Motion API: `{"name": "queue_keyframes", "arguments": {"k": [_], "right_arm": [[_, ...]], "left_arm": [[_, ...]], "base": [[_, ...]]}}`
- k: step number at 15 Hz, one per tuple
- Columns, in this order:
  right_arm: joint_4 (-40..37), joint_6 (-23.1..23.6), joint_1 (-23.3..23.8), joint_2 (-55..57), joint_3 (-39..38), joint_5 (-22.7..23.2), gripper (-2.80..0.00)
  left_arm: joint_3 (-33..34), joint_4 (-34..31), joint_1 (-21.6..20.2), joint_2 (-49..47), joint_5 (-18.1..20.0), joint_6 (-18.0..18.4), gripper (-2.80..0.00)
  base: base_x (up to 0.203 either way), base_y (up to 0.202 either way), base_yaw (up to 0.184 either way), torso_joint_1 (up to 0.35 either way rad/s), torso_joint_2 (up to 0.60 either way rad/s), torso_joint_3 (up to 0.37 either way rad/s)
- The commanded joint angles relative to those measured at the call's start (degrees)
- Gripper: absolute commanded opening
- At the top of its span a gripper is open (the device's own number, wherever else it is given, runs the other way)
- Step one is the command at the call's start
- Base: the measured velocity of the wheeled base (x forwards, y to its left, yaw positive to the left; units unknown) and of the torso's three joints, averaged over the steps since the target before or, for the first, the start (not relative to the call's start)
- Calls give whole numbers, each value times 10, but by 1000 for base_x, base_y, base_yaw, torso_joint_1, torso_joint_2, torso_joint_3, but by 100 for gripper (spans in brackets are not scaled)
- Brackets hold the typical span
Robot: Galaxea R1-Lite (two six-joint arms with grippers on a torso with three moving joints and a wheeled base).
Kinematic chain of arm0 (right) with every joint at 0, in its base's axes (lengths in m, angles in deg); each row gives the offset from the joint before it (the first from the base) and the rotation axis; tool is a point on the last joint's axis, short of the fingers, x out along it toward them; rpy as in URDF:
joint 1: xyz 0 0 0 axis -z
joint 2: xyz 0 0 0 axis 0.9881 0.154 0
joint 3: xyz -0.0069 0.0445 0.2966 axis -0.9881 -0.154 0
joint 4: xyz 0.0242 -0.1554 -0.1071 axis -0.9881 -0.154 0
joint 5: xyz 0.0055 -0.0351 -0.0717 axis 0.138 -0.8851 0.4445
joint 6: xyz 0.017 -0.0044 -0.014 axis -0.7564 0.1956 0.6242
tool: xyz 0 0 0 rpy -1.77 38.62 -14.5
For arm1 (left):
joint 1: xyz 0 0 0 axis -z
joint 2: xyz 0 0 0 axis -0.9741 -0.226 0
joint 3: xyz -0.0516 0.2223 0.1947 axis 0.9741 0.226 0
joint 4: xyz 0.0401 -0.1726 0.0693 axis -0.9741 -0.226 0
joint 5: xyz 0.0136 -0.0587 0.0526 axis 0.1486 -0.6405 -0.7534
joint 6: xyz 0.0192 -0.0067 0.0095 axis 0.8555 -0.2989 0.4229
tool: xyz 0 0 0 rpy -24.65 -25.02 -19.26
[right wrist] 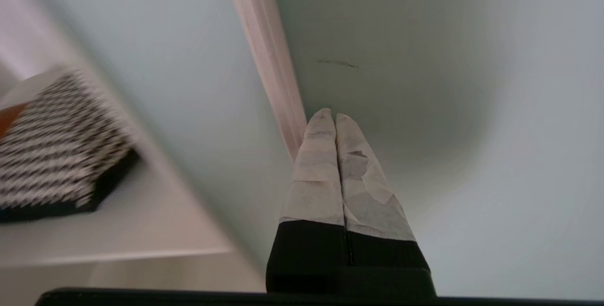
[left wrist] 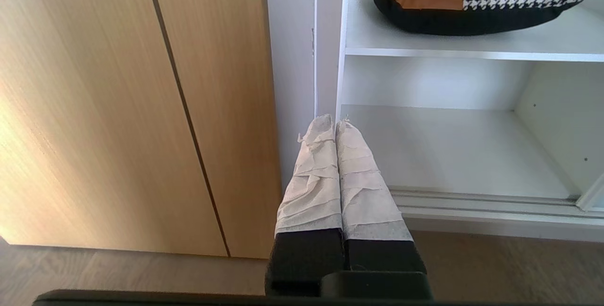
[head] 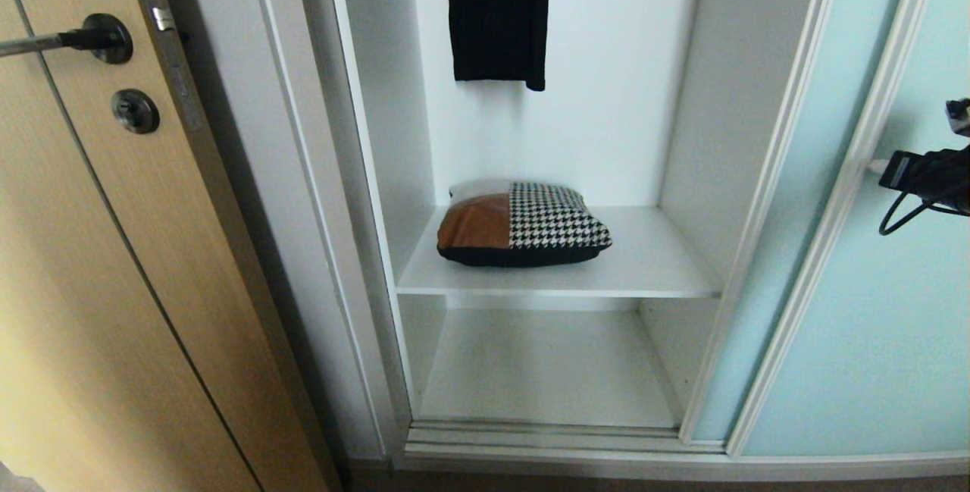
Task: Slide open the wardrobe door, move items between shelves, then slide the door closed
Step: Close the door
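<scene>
While the right gripper (right wrist: 329, 116) is held pinched shut and empty at the door (head: 849, 310), its taped fingertips (right wrist: 321, 124) are seen just beside the door's pale frame strip (right wrist: 269, 51), close to the frosted glass; whether the glass is touched cannot be told. In the head view the dark wrist and pale fingertips of this arm are seen, at the right edge. The left gripper (left wrist: 336, 124) is kept low before the wardrobe, pressed shut with nothing in it, pointed toward the lower shelf (left wrist: 453, 155).

With the compartment exposed and the door pushed to the right, the opening step is judged done. The cushion (head: 523, 223) is found flat on the upper shelf (head: 652, 264), toward its left side and near its front edge, tan patch to the left and houndstooth to the right. Nothing is seen on the lower shelf. Above, a black garment (head: 498, 14) is hung against the back wall, well apart from the cushion. To the left a wood door (head: 114, 287) is seen.

The transfer of the cushion between shelves is judged done, and the closing of the door is under way.
</scene>
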Motion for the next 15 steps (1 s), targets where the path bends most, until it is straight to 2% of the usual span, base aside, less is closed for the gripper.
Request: {"name": "queue_keyframes", "arguments": {"k": [1, 5, 11, 15], "right_arm": [[17, 0, -20, -34, -42, 2, -280], [64, 3, -83, -90, -146, 2, -280], [72, 7, -199, -196, -275, 1, -280], [71, 7, -222, -276, -351, 4, -280]], "left_arm": [[1, 0, 0, -1, 0, 0, -280], [1, 0, 0, -1, 0, 0, -280], [1, 0, 0, -1, 0, 1, -280], [1, 0, 0, -1, 0, 0, -280]], "base": [[0, 0, 0, 0, 0, 0], [0, 0, 0, 0, 0, 0], [0, 0, 0, 0, 0, 0], [0, 0, 0, 0, 0, 0]]}}
